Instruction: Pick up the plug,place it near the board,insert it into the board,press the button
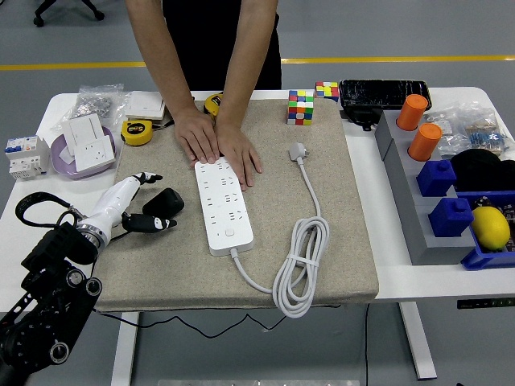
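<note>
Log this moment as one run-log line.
left hand: open beside black plug | plug: beside power strip, not inserted | person's hands: pressing strip's far end | right hand: out of view

The robot's black left arm (44, 310) enters from the lower left corner, toward seven o'clock, and rises toward one o'clock. Past a silver wrist ring the white forearm shell leads to the five-fingered left hand (137, 197). Its upper fingers (149, 176) point toward two o'clock, spread loosely, while the lower dark fingers reach toward three o'clock; whether they grip anything cannot be made out. The right arm is out of view. At twelve o'clock a person leans in, both bare forearms angled down and inward, the two hands (217, 145) side by side, palms flat and fingers extended toward six o'clock.
</note>
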Motion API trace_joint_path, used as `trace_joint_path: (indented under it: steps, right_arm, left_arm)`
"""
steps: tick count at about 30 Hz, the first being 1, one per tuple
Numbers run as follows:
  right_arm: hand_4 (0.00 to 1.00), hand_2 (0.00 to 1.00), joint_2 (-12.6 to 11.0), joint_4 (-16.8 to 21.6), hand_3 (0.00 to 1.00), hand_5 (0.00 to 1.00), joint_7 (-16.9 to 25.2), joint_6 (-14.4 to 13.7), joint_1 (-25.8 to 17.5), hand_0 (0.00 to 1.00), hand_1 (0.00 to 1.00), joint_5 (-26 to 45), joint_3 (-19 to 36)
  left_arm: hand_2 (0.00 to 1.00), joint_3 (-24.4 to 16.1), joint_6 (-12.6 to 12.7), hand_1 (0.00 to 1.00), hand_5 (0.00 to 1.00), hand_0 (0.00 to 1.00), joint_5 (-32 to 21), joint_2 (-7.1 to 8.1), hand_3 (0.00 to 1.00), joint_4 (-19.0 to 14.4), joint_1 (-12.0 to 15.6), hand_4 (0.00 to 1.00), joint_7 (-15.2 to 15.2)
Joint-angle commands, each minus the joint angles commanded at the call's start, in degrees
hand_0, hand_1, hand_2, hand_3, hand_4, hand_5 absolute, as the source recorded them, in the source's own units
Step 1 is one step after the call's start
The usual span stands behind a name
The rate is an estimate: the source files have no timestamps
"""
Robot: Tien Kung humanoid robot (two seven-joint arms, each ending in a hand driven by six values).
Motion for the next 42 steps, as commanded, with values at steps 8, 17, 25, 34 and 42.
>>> trace_joint_path:
  steps: [8,17,25,34,42]
  right_arm:
    - [0.998,0.761,-0.05,0.0,0.794,0.868,0.07,0.01,0.02,0.867,0.771,0.22,-0.42]
    - [0.998,0.761,-0.14,0.0,0.794,0.867,-0.02,0.02,0.03,0.866,0.771,-0.04,-0.14]
    - [0.998,0.761,-0.14,0.0,0.794,0.867,0.02,0.04,0.06,0.866,0.771,0.02,-0.04]
    - [0.998,0.76,-0.17,0.0,0.794,0.867,0.08,0.05,0.11,0.866,0.771,0.09,0.05]
    - [0.998,0.76,-0.25,0.0,0.794,0.868,0.06,0.04,0.14,0.866,0.771,-0.02,0.3]
  left_arm:
    - [0.453,0.11,1.28,0.676,0.236,0.762,0.09,-0.13,0.519,1.35,-0.59,0.998,-0.21]
    - [0.411,0.33,2.23,0.633,0.253,0.731,0.61,-0.31,0.488,2.42,-1.57,0.998,-0.3]
    - [0.387,0.32,3.06,0.594,0.263,0.696,2.21,-0.22,0.453,2.69,-1.92,0.993,-0.64]
    - [0.383,0.13,3.92,0.571,0.263,0.653,3.57,-0.2,0.455,3.2,-2.1,0.907,-0.99]
    - [0.395,0.1,3.53,0.57,0.263,0.651,3.76,-0.27,0.468,3.28,-2.17,0.906,-0.91]
